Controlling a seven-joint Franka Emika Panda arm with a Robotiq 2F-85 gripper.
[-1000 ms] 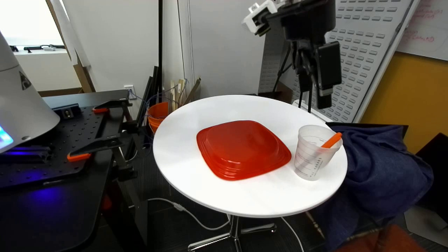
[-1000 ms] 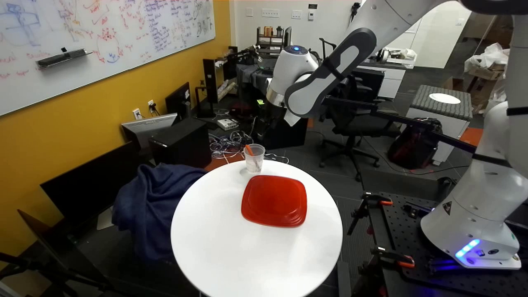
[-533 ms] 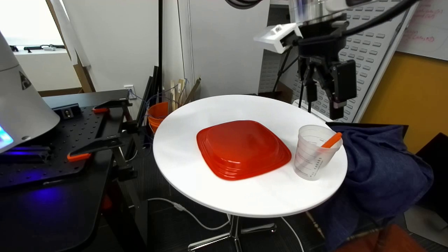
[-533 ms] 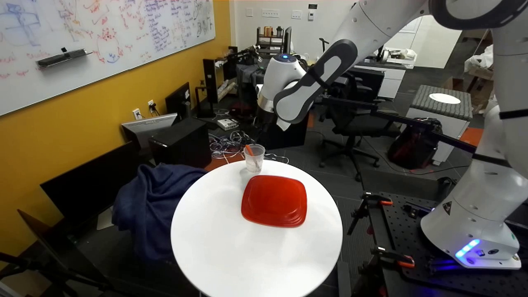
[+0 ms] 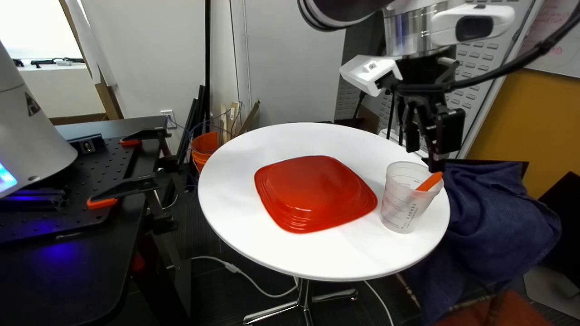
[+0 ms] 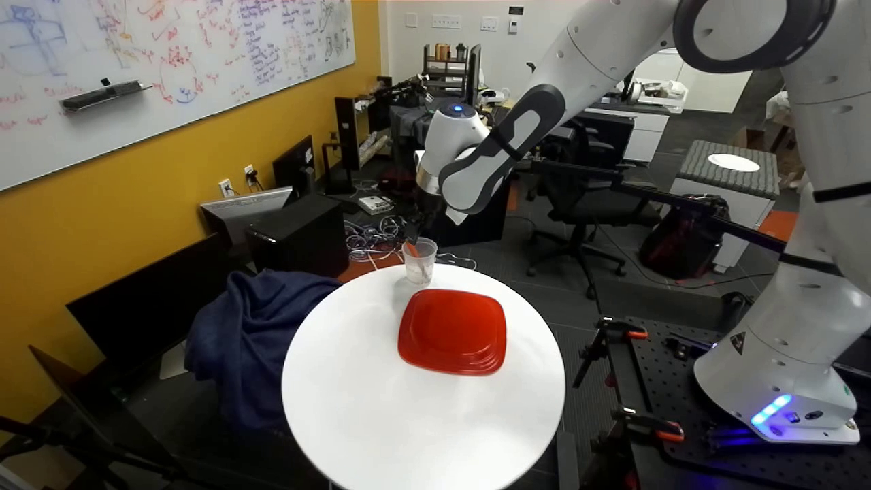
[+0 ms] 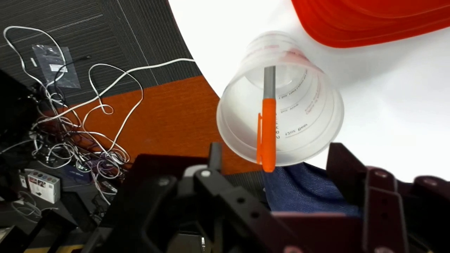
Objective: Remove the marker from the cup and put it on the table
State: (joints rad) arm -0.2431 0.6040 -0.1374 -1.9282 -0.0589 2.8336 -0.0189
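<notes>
Marker (image 7: 269, 119), grey-bodied with a bright orange clipped cap, leans in the translucent cup (image 7: 297, 95), cap end past the rim; we see our fingers (image 7: 346, 170) spread wide.

Reads "12oz Beer" on the cup (image 7: 311, 121), with "Wine" above it in the wrist view; scrawls illegibly across the whiteboard (image 6: 218, 88).
</notes>
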